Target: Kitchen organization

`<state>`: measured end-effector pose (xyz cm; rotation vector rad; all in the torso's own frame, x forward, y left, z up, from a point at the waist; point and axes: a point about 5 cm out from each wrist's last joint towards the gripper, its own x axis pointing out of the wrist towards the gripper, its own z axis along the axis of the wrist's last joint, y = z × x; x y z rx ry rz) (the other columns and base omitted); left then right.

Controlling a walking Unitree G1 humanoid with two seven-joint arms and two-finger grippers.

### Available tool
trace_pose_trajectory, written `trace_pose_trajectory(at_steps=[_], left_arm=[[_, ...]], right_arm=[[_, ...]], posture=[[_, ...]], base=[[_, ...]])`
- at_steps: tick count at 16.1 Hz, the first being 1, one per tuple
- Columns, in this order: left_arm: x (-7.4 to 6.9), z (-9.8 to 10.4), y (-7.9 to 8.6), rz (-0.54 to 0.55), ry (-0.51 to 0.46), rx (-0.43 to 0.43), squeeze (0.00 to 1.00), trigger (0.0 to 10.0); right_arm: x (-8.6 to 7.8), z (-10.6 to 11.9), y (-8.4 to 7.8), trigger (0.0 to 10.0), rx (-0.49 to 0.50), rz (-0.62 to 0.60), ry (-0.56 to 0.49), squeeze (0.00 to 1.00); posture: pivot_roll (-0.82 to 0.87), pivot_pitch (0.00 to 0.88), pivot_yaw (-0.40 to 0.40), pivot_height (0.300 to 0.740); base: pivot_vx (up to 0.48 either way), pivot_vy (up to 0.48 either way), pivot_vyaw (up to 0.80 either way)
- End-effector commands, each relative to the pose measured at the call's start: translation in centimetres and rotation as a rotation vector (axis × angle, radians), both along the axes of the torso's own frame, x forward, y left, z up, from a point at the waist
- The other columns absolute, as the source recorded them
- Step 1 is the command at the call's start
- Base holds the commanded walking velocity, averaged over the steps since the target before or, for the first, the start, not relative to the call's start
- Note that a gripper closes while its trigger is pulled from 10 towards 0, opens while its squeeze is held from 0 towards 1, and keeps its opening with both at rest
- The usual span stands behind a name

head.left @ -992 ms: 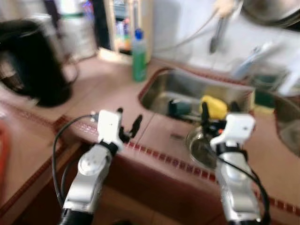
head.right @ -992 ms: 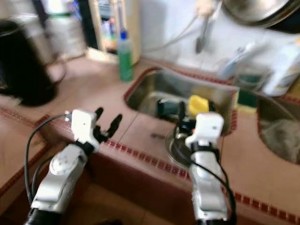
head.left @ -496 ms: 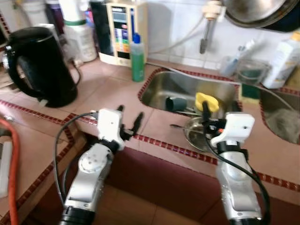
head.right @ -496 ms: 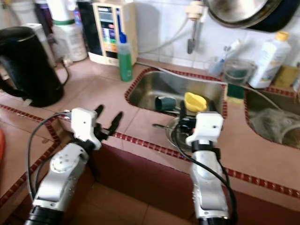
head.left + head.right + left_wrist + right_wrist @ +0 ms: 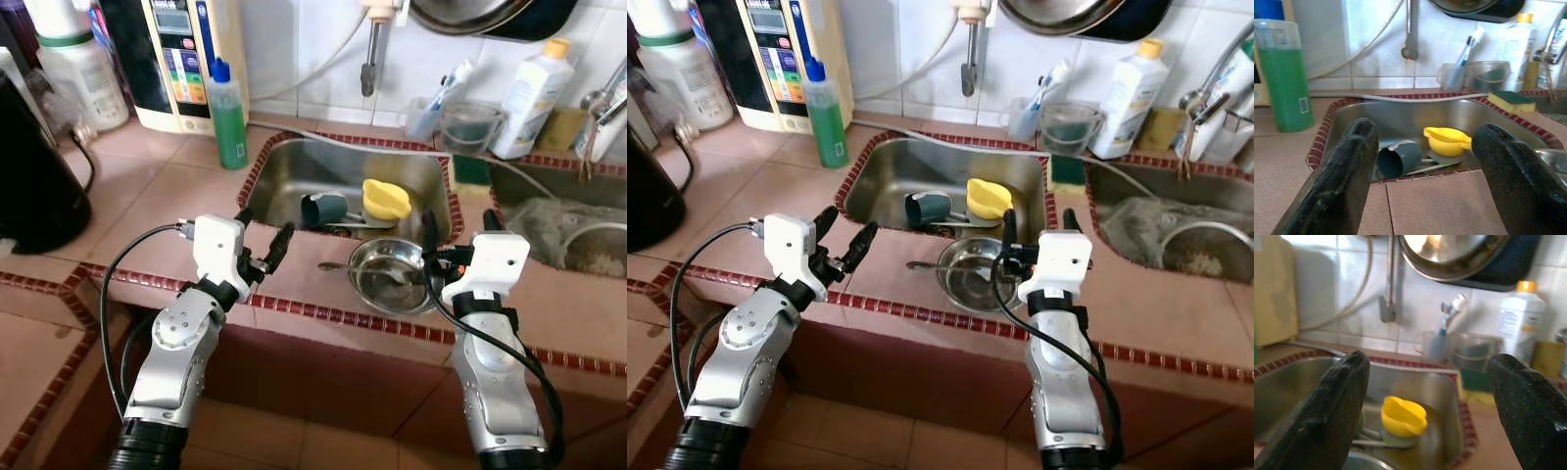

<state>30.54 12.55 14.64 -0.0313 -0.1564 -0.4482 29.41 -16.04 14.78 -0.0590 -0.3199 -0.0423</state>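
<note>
view shift: camera swung right since a second ago; blur gone, second basin and bottles at the right now in frame; things themselves not moved.
left end effector (image 5: 263, 235): fingers apart, nothing between them, hovering over the desk (image 5: 147, 211) front edge just left of the sink; a little higher than before.
right end effector (image 5: 457, 227): fingers spread, empty, raised over the front edge at the steel bowl's right side.
steel bowl (image 5: 390, 276): on the desk lip in front of the sink (image 5: 284, 168), just beside the right end effector; spoon (image 5: 355, 267) lying across it, handle poking left.
teal cup (image 5: 322, 209): on its side inside the sink, near its front wall.
yellow cup (image 5: 386, 199): in the sink, just right of the teal cup, touching or nearly.
green bottle (image 5: 228, 116): upright at the sink's back-left corner.
black kettle (image 5: 34, 171): far left edge of the desk, half cropped now.
sponge (image 5: 1511, 101): on the back-right rim of the sink.
white bottle (image 5: 528, 87): upright by the back wall, right of the sink.
meaning for task: nothing grasped yet; looks like squaring up to the sink still under way, dishes now centred between both arms.
likely next: right arm closest to the bowl, left to the teal cup; judgement only.
</note>
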Motion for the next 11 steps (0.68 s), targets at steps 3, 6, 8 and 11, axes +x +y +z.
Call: trace_pose_trajectory(at_steps=[3,6,8,11], left_arm=[[-0.03,-0.12,-0.01,0.001,0.001,-0.010,0.00,10.0],[-0.01,-0.16,-0.06,0.001,0.002,-0.012,0.00,10.0],[0.05,-0.14,-0.04,0.003,0.006,-0.037,0.00,10.0],[0.38,-0.57,0.12,0.030,0.089,-0.067,0.00,10.0]], right_arm=[[0.21,0.26,0.00,10.0,-0.010,0.013,-0.010,0.00],[0.26,0.27,0.09,10.0,-0.013,0.021,-0.012,0.00],[0.32,0.29,0.15,10.0,-0.019,0.027,-0.014,0.00],[0.05,0.13,0.22,10.0,-0.087,0.058,-0.022,0.00]], posture=[[-0.07,0.000,-0.016,0.740],[-0.07,0.000,-0.020,0.740],[-0.07,0.000,-0.022,0.740],[-0.07,0.000,-0.020,0.740]], base=[[0.000,-0.480,0.00],[0.000,-0.480,0.00],[0.000,0.000,0.00],[0.000,0.000,0.00]])
